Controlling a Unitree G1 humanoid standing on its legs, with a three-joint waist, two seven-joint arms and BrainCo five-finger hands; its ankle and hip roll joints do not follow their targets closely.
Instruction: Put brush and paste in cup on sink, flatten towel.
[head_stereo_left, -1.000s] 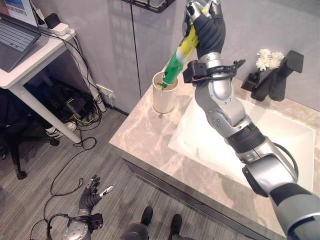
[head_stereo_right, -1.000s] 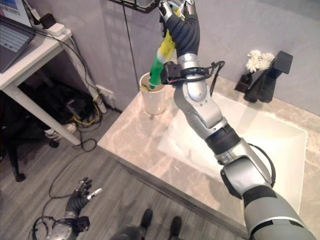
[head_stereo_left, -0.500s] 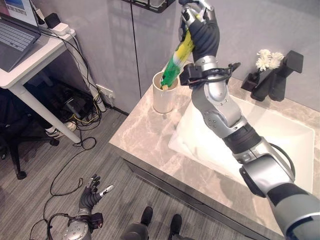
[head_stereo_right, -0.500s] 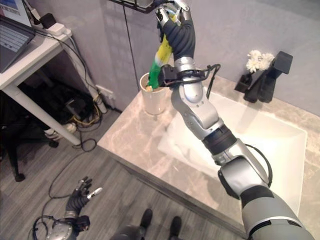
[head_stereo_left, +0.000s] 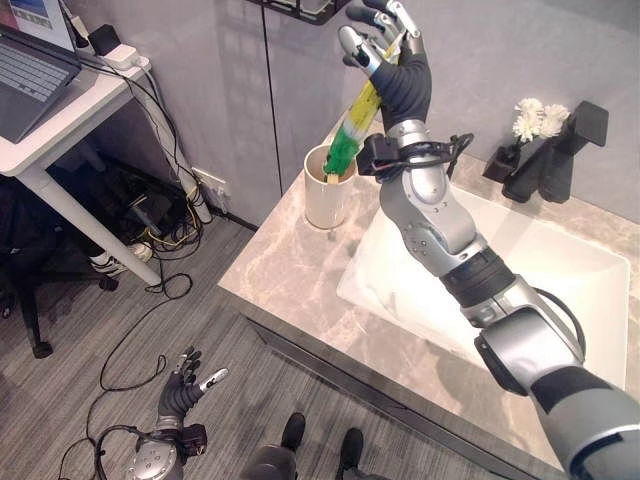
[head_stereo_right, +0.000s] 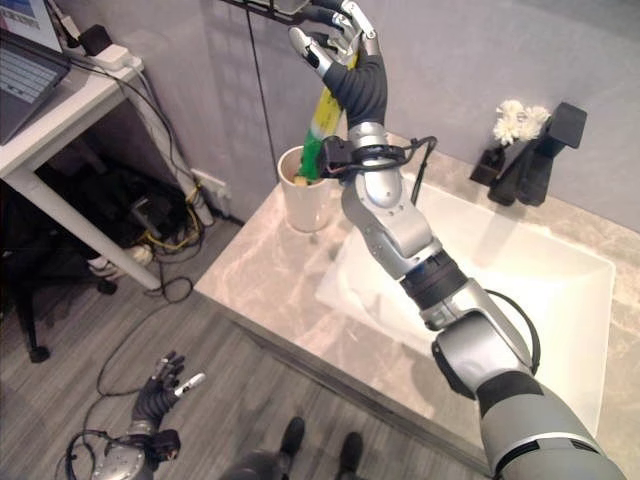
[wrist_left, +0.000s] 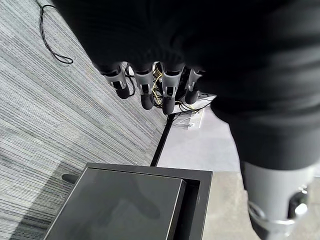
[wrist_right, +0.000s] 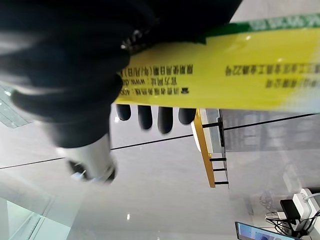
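One thing is in play — the yellow-and-green paste tube (head_stereo_left: 352, 125) stands tilted with its green lower end already inside the white cup (head_stereo_left: 327, 190), which sits on the marble counter (head_stereo_left: 290, 270) near its back left corner, just beside the sink basin (head_stereo_left: 560, 260). The right hand (head_stereo_left: 385, 45) is up at the tube's top end with fingers half open and still bent; in the right wrist view the tube (wrist_right: 210, 75) lies against the palm, no fingers curled round it. So the release looks under way, and doing it well means drawing the hand straight up and back from the tube — no sideways brush, or the leaning tube could lever the cup over. Something pale rests inside the cup beside the tube; whether it is the brush I cannot tell. Low by the floor, the left hand (head_stereo_left: 185, 385) hangs idle, fingers relaxed.
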